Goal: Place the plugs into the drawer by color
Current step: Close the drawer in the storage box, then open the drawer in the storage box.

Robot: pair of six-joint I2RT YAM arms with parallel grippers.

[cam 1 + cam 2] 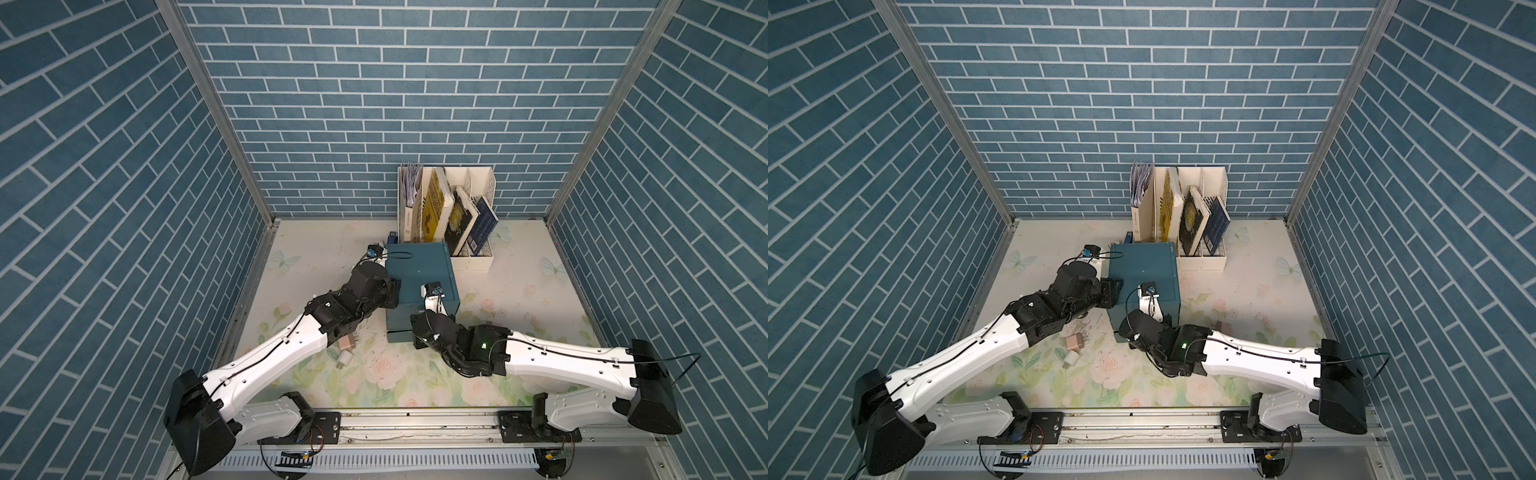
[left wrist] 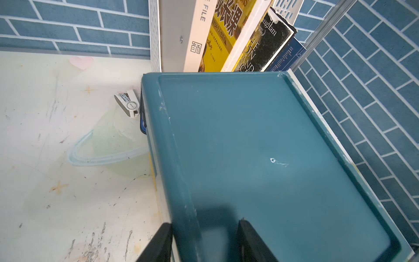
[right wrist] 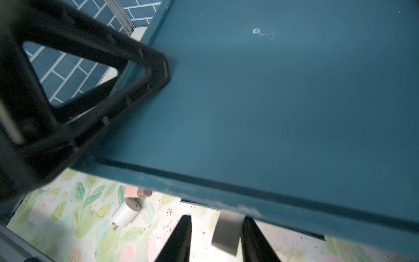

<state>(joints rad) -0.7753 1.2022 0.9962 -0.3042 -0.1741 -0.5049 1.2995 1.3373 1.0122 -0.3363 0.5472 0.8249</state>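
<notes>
Right end effector point(image 3: 217, 217): spread around drawer tab handle point(image 3: 226, 236), below teal box point(image 3: 272, 113) near edge.
Left end effector point(image 2: 205, 222): astride the box's left rim; grip cannot be told.
Plugs: pink plug point(image 1: 1074, 341) and white plug point(image 1: 1072, 358), just apart, on open surface point(image 1: 1246, 270) near-left of the box.

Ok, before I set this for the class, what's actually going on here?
Two robot arms are working at the teal drawer box. The left claw sits over the box's top edge, seemingly to steady it, while the right claw is open around a white tab handle at the front. No plug is held: a pink plug and a white plug lie on the table beside the left arm.
</notes>
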